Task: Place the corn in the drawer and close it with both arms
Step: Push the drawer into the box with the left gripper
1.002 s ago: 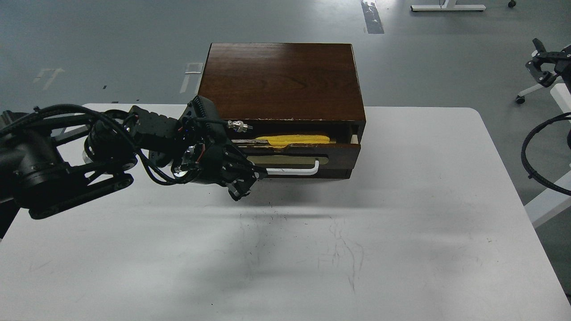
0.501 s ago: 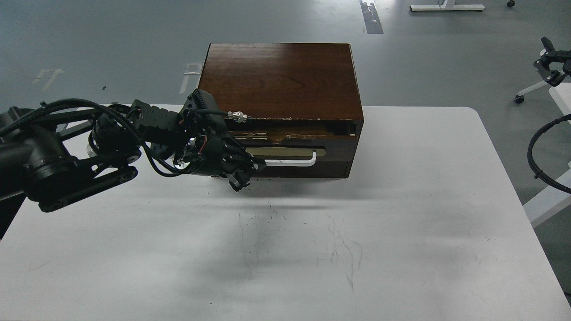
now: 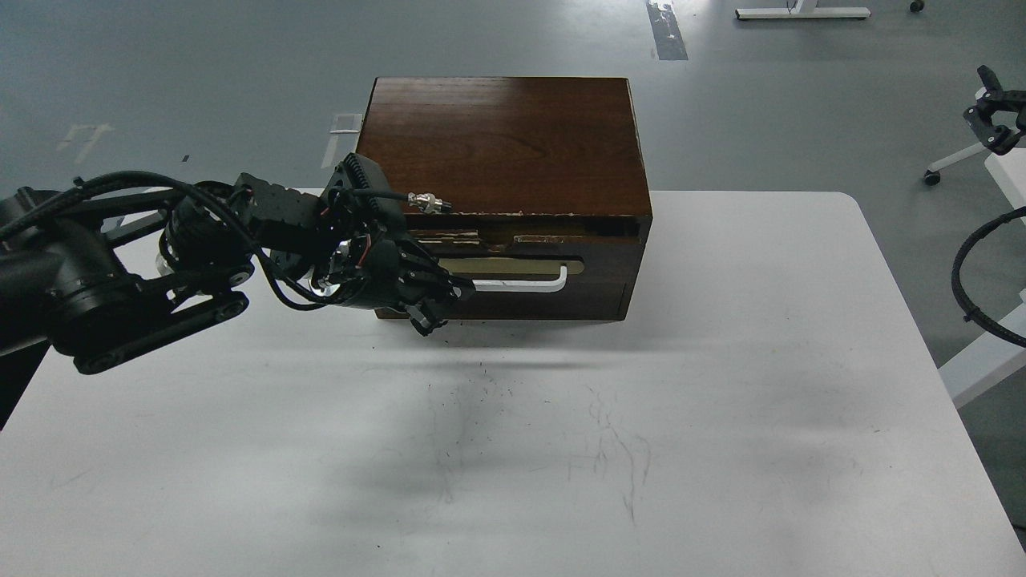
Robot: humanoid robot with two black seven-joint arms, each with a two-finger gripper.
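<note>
Pressing the drawer front home is the step I judge to be in hand, and it looks all but finished. Starting at the left, my left arm (image 3: pixel 120 280) comes in low over the white table (image 3: pixel 721 385) and ends at the left gripper (image 3: pixel 437 308), which sits against the lower left part of the drawer (image 3: pixel 593 276), right at the left end of the white bar handle (image 3: pixel 521 282). The gripper is dark and seen partly end-on; its fingers appear close together and I see nothing pinched between them, but I cannot tell their gap with any confidence, nor whether they touch the handle or only the wood beside it. To finish well, I would push straight and level into the box, not sideways, since contact is off-centre to the left and an uneven shove could skew the front or slide the whole box (image 3: pixel 497 136) back across the table. Moving right, the drawer front lies almost flush with the box, only a thin chipped seam showing along its top edge. The corn is not visible; I judge it to be shut inside the drawer. At the far right edge, the right gripper (image 3: pixel 994 112) hangs well apart from the box, over the floor, with its fingers spread and holding nothing.
</note>
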